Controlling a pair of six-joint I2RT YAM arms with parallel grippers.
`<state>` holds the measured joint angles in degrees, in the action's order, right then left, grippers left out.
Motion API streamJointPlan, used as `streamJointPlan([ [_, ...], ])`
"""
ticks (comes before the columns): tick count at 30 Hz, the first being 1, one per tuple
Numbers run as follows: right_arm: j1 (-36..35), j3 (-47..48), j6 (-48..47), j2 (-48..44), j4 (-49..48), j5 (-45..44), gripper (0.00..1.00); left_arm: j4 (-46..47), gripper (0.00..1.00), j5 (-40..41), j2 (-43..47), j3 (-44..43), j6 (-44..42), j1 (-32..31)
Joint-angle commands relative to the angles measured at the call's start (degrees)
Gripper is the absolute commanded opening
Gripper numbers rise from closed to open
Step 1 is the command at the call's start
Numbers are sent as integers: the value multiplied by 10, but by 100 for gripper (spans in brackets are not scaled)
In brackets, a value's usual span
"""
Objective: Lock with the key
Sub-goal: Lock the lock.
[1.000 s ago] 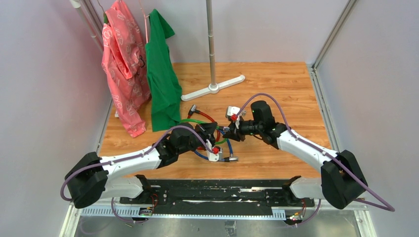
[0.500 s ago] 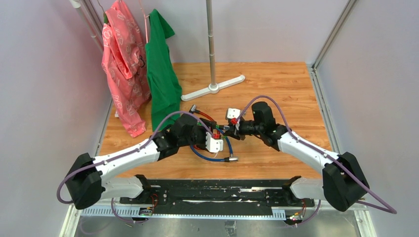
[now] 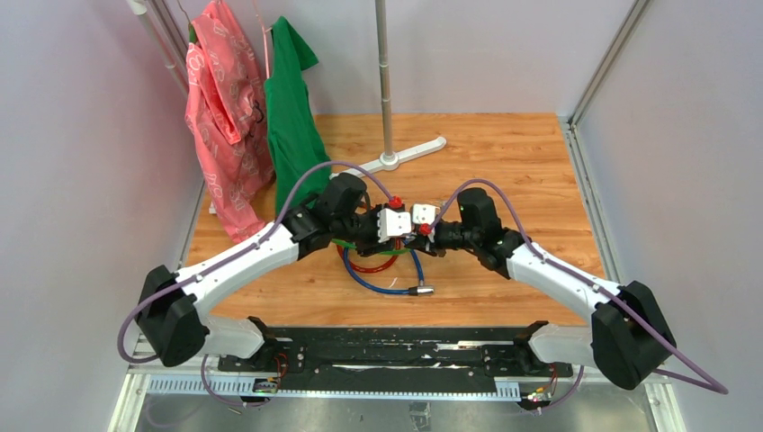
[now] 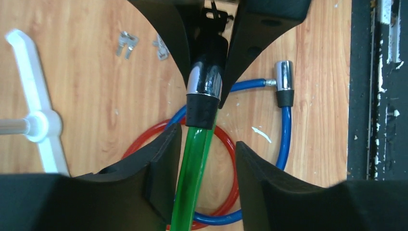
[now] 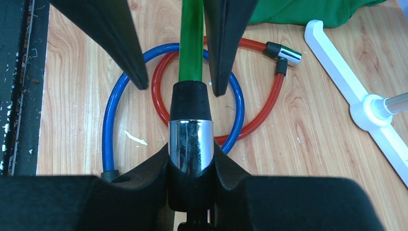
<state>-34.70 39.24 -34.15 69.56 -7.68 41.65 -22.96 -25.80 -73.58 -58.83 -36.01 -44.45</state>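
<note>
I'm seeing the green cable (image 4: 192, 163) wearing a glossy, translucent plastic sheath. Its end plug (image 5: 190, 144) is shining as polished chrome metal beside a matt black, rubbery-looking collar (image 5: 190, 102). Under the green cable, the red cable (image 5: 250, 43) and blue cable (image 5: 108, 125) are gleaming in smooth plastic on the lightly scuffed wood-grain surface (image 4: 96, 106). The key (image 4: 126, 43) is looking like dull silvery metal. The right gripper (image 5: 191, 159) is showing matt black plastic fingers (image 5: 139, 180).
</note>
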Motion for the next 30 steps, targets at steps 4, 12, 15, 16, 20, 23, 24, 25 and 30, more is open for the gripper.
streamJointPlan([
  [4,-11,2,-18,-2,12,-2,0,15,34,3,-41,-7,47,2],
  [12,-12,3,6,-9,2,2,6,22,0,12,-38,14,88,4],
  [15,-11,9,39,-25,14,-25,51,23,0,17,-35,26,120,12],
  [16,-10,10,48,-34,19,-39,59,25,0,16,-35,29,126,14],
  [20,-2,-28,106,-85,-36,-87,71,30,0,10,-35,42,124,23],
  [23,9,-71,166,-136,-93,-109,73,37,0,3,-38,46,124,30],
  [24,12,-87,185,-162,-111,-130,73,38,0,-3,-38,46,125,33],
  [25,14,-110,209,-175,-133,-145,73,38,0,-7,-38,46,127,35],
  [30,9,-241,306,-268,-270,-230,60,47,0,-10,-36,48,153,40],
])
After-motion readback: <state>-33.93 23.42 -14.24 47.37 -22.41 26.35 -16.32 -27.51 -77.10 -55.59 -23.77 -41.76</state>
